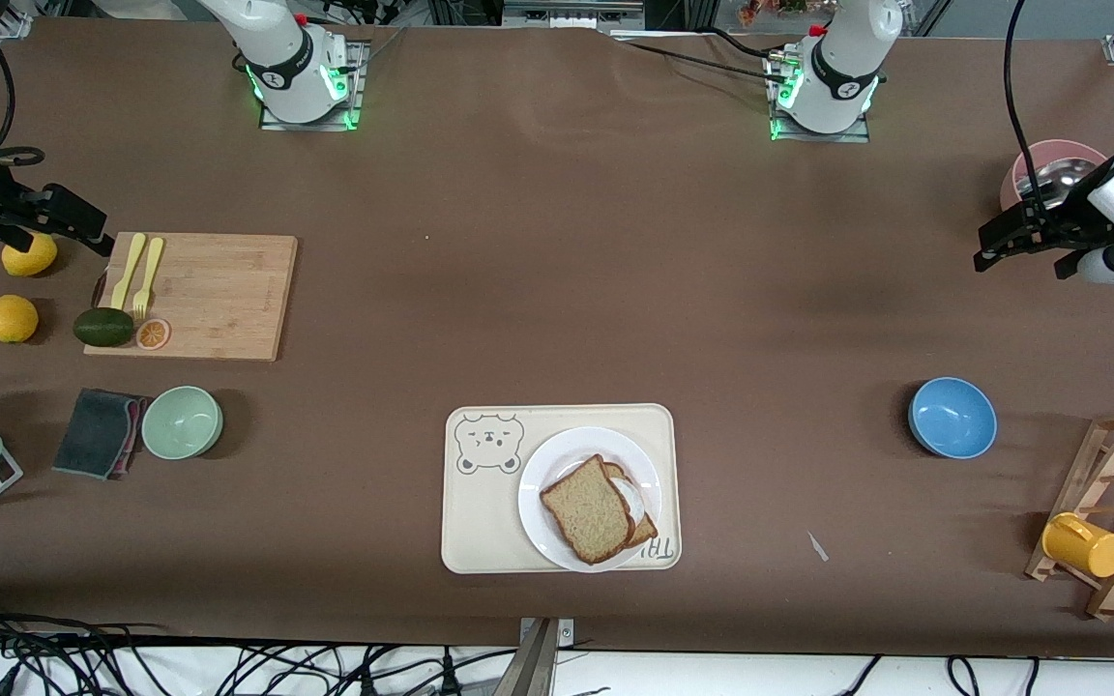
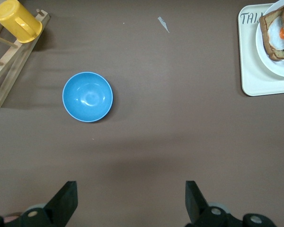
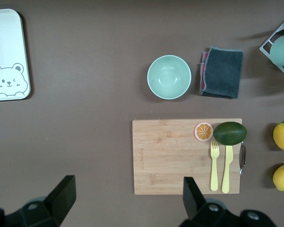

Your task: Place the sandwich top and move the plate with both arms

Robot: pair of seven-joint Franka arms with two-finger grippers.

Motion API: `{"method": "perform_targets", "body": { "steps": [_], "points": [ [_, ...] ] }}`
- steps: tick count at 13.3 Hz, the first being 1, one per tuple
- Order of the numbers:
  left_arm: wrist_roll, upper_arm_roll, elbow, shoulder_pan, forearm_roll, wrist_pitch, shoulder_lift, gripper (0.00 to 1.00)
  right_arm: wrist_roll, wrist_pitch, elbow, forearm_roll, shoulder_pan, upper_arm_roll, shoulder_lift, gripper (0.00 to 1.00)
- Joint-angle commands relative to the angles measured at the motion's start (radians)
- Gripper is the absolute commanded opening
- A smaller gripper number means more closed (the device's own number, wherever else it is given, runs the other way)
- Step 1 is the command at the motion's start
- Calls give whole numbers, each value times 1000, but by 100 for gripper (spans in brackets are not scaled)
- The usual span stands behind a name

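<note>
Sandwich top (image 1: 586,508) sits on the egg slice (image 2: 278,34), stacked on the plate (image 1: 545,474). Plate is on the cream bear tray (image 1: 480,522), at the table edge nearest the front camera, midway between the two arm ends.

Left gripper (image 1: 1021,242): jaws wide apart, empty, up over bare table at the left arm's end, near the pink bowl (image 1: 1031,169). Blue bowl (image 2: 87,96) lies between it and the tray.

Right gripper (image 1: 59,224): jaws wide apart, empty, over the end of the cutting board (image 3: 180,156) with the yellow fork (image 3: 215,165) and knife (image 3: 227,168), by the lemon (image 1: 29,254).

Both grippers well apart from plate and sandwich; no contact.
</note>
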Motion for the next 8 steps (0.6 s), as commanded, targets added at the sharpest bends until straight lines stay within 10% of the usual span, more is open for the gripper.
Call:
{"method": "perform_targets", "body": {
  "steps": [1, 8],
  "points": [
    [-39, -10, 41, 0, 32, -15, 32, 100, 8, -6, 1, 14, -5, 3, -8, 100],
    [-32, -7, 55, 2, 33, -9, 48, 100, 8, -6, 1, 14, -5, 3, -6, 100]
  ]
}}
